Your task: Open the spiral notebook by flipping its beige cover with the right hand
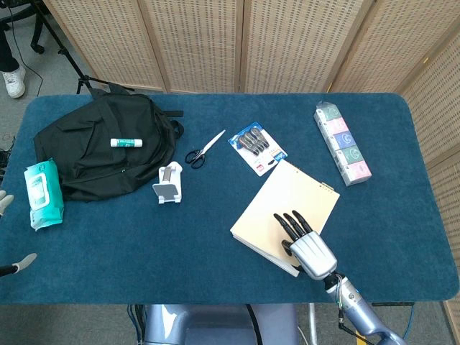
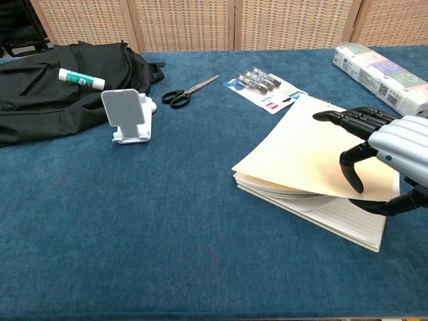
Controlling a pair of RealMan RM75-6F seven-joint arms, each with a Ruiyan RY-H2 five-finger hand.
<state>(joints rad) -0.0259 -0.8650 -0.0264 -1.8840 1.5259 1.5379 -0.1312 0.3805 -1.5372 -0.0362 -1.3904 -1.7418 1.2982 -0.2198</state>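
Chest view showed the right hand (image 2: 391, 160) set over the near right corner of the spiral notebook (image 2: 314, 175), its beige cover (image 2: 304, 154) pinched — thumb beneath the lifted edge, fingers above. The notebook was seen lying right of centre on the blue table (image 1: 144, 244), its long axis slanted away toward the pen pack (image 1: 257, 149), the spiral on the far edge. How firmly the cover was caught could not be judged. Of the left hand (image 1: 8, 231), only pale tips were seen, cropped — its state could not be told.

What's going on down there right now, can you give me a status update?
Right hand at notebook near edge, beige cover lifted slightly, lined page showing. Left hand barely in view at table edge. Nothing blocking the cover.
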